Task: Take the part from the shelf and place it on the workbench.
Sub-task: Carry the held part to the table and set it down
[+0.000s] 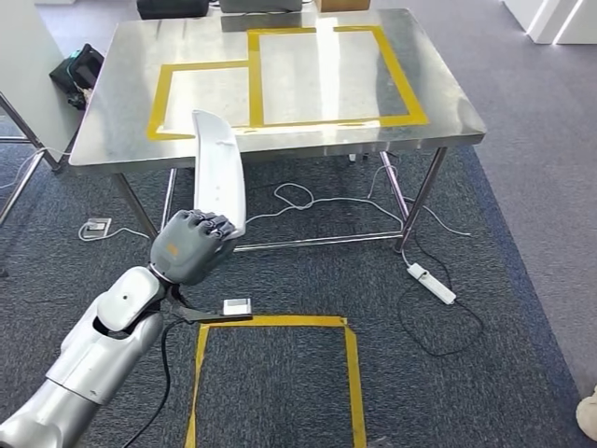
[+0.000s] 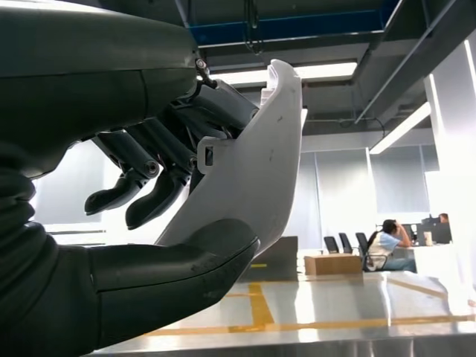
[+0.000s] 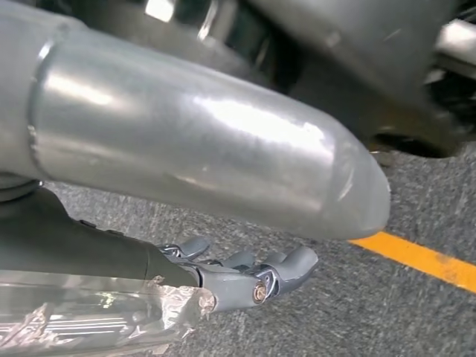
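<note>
The workbench (image 1: 105, 121) top is bare steel inside the yellow tape frames (image 1: 211, 70), open to approach from its near edge. The left hand (image 1: 187, 245) holds the white part (image 1: 219, 173) upright just before that edge. Cables (image 1: 310, 198) and a power strip (image 1: 432, 283) clutter the carpet beneath

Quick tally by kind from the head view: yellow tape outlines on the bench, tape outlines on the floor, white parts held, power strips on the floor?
Yellow tape outlines on the workbench: 2 (smaller, larger)
Yellow tape outlines on the floor: 1
White parts: 1, held by the left hand
Power strips on the floor: 1
Total: 5
</note>
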Available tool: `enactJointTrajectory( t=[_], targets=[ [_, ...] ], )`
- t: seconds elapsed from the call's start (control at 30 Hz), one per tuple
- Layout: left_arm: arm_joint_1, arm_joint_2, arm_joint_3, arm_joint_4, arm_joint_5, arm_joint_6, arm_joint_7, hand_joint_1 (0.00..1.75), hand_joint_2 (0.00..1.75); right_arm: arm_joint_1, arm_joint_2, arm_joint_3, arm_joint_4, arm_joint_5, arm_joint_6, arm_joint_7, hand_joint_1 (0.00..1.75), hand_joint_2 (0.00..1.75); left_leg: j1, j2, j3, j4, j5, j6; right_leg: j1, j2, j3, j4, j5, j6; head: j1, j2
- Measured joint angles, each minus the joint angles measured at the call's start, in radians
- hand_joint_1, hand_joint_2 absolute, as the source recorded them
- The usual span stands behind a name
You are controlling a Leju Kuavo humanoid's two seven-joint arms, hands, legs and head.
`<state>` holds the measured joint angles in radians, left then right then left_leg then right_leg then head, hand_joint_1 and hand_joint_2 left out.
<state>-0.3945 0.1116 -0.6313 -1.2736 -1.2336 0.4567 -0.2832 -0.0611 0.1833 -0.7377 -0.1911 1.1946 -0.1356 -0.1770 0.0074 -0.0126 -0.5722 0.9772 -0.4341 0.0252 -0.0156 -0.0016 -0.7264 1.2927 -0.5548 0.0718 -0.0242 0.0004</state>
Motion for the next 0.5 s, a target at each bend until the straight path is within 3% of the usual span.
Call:
enactJointTrajectory(
  t=[0.03,0.1,0.13,0.2,0.3,0.37,0.43,0.5],
  targets=[
    [0.006,0.001,0.0,0.002,-0.001,0.002,0.001,1.75,1.75,0.002,-0.004,-0.001,0.0,-0.001,-0.002,0.002,0.0,0.0,0.003,-0.002,0.007,0.0,-0.006,-0.005,-0.002,0.0,0.005,-0.029,0.029,0.002,0.0,0.0],
    [0.014,0.006,0.001,0.004,-0.002,0.006,0.002,1.75,1.75,0.006,-0.011,-0.003,0.0,-0.001,-0.005,0.008,0.0,0.0,0.009,-0.005,0.025,0.002,-0.02,-0.018,-0.006,0.002,0.056,-0.159,0.109,0.008,0.001,0.0],
    [0.015,0.009,0.001,0.005,-0.002,0.009,0.003,1.75,1.75,0.008,-0.014,-0.004,0.001,-0.001,-0.006,0.009,0.0,0.0,0.011,-0.007,0.031,0.004,-0.027,-0.026,-0.006,0.004,0.08,-0.22,0.127,0.006,0.004,0.0],
    [0.018,0.016,0.003,0.006,-0.003,0.015,0.006,1.75,1.75,0.008,-0.02,-0.007,0.001,-0.001,-0.009,0.009,0.0,0.0,0.01,-0.008,0.034,0.004,-0.035,-0.04,-0.004,0.009,0.104,-0.269,0.125,-0.009,0.006,0.0],
    [0.029,0.027,0.008,0.006,-0.005,0.018,0.01,1.75,1.75,0.011,-0.032,-0.008,0.0,0.0,-0.014,-0.002,0.0,0.0,0.011,-0.004,0.026,0.027,-0.03,-0.055,-0.003,0.01,0.119,-0.272,0.118,-0.037,0.002,0.0],
    [0.036,0.033,0.013,0.006,-0.006,0.019,0.012,1.75,1.75,0.013,-0.037,-0.009,0.0,0.002,-0.016,-0.014,0.0,0.0,0.011,0.002,-0.027,0.118,-0.031,-0.063,-0.004,0.012,0.137,-0.279,0.109,-0.051,0.0,0.0],
    [0.048,0.04,0.018,0.006,-0.005,0.019,0.014,1.75,1.75,0.016,-0.042,-0.009,0.0,0.006,-0.016,-0.023,0.0,0.0,0.01,0.003,-0.114,0.242,-0.074,-0.066,-0.003,0.013,0.158,-0.286,0.094,-0.06,-0.001,0.0],
    [0.065,0.046,0.022,0.008,-0.005,0.019,0.015,1.75,1.75,0.022,-0.048,-0.009,0.0,0.011,-0.016,-0.025,0.0,0.0,0.009,0.003,-0.174,0.298,-0.116,-0.063,0.0,0.014,0.186,-0.289,0.073,-0.062,-0.001,0.0]
  ],
)
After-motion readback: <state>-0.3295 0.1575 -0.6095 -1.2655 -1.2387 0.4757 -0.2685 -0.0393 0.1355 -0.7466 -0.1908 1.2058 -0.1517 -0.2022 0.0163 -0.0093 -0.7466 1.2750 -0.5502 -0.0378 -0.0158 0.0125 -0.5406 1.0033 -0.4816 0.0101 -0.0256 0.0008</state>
